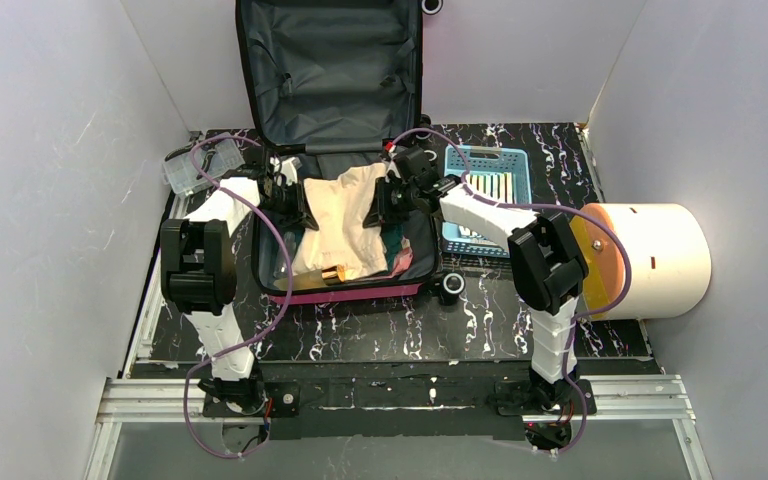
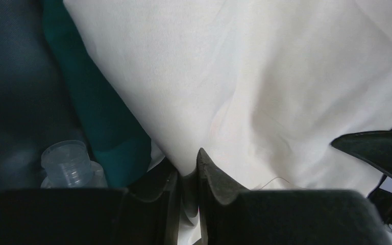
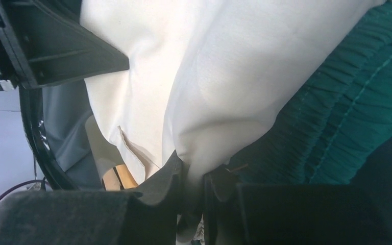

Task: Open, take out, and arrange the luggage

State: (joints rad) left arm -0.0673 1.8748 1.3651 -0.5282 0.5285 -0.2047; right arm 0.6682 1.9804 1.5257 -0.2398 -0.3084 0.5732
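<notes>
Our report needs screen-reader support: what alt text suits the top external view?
Two robot arms reach into an open hot-pink suitcase, left pincer and right pincer each pinching a cream cloth from opposite sides. A light-blue basket and a cream cylinder on its side sit to the right.

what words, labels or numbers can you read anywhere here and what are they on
None: no text can be read in any of the three views.
The luggage, the cream cloth, the blue basket and the cream cylinder show no lettering.
The clear bottle shows no label in the left wrist view.
</notes>
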